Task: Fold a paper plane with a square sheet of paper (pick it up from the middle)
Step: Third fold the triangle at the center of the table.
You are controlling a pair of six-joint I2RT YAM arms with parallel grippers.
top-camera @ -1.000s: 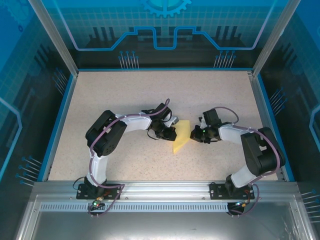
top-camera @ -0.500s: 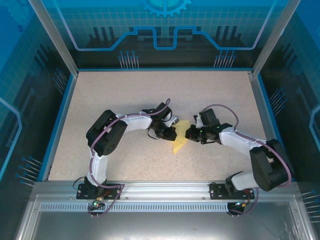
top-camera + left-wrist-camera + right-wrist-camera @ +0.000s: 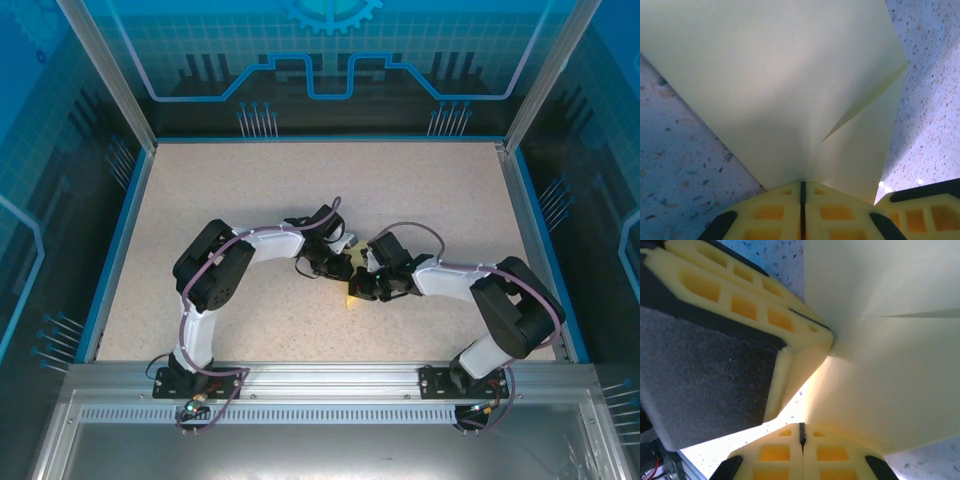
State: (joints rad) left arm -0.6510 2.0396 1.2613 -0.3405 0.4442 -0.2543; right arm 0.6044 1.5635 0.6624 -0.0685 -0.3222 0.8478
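Left tool (image 3: pixel 802 184): jaws together, clamped on the pale-yellow square sheet of thin paper (image 3: pixel 765 90). The sheet fans out from the seam where the jaws meet, and a raised crease runs from the grip toward the right-hand corner. Judged purpose: the pinch anchors one end of the fold line so the layers cannot slide.

Right tool (image 3: pixel 801 426): jaws together. The sheet's edge meets the tips, but I cannot tell whether it is nipped or only lying against them. This tool sits just beside the left tool, probably so it can work the same crease from the opposite side.

Sheet location: between the two tools, around the middle of the speckled beige table (image 3: pixel 250 190). From above it is mostly covered by the wrists, with a yellow corner showing at their near side. Not yet a dart shape; folding looks part-way.
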